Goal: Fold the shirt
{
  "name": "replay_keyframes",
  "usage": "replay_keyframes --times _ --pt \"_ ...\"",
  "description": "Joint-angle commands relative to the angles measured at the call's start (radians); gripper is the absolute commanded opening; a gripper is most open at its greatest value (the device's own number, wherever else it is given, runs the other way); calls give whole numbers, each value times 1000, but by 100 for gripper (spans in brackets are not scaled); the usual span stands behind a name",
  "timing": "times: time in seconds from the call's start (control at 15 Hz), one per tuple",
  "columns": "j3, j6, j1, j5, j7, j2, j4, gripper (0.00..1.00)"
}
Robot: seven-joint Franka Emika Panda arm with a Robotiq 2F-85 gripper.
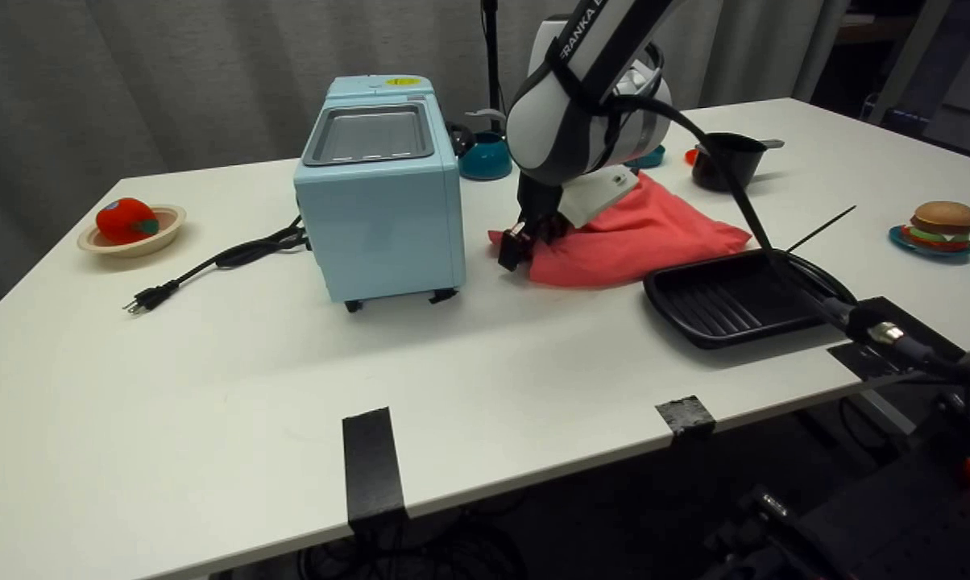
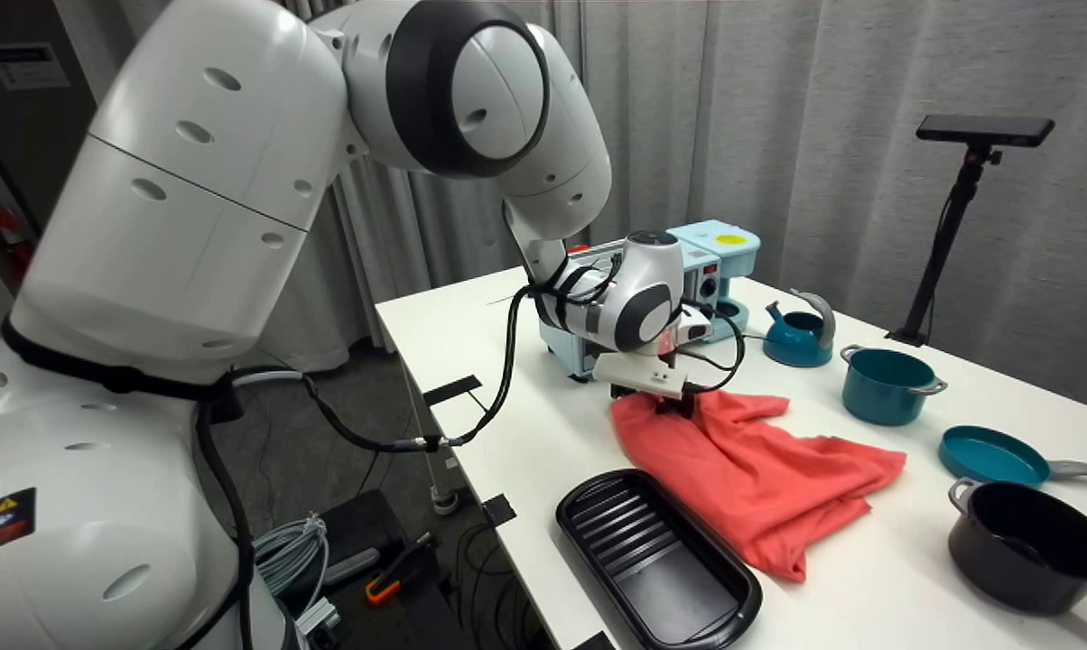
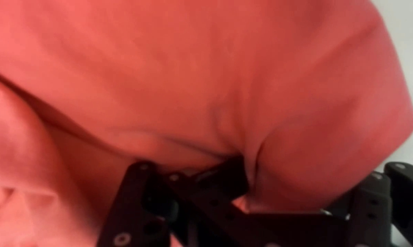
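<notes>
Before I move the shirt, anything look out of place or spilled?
I see no spill. The black tray seems out of place: it sits close beside the rumpled shirt, possibly crowding the fold; contact unclear.

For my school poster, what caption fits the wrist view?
Up close: creased red shirt partly hiding the robot's black jaws.

In an exterior view, shirt (image 1: 646, 242) is lying on tbl (image 1: 251, 395), R of toaster oven (image 1: 384, 225); tray (image 1: 715, 310) is sitting front-R of shirt, pot (image 1: 748, 167) standing back-R; burger (image 1: 943, 222) is resting on plate (image 1: 932, 250), far R; dish (image 1: 128, 249) is sitting far L.
</notes>
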Motion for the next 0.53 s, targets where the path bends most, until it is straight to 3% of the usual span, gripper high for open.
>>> replay_keyframes --times 0.0,0.47 --pt "5 -14 -10 -4 4 -63 -24 0" --pt "2 -136 -41 23 -1 -174 4 0"
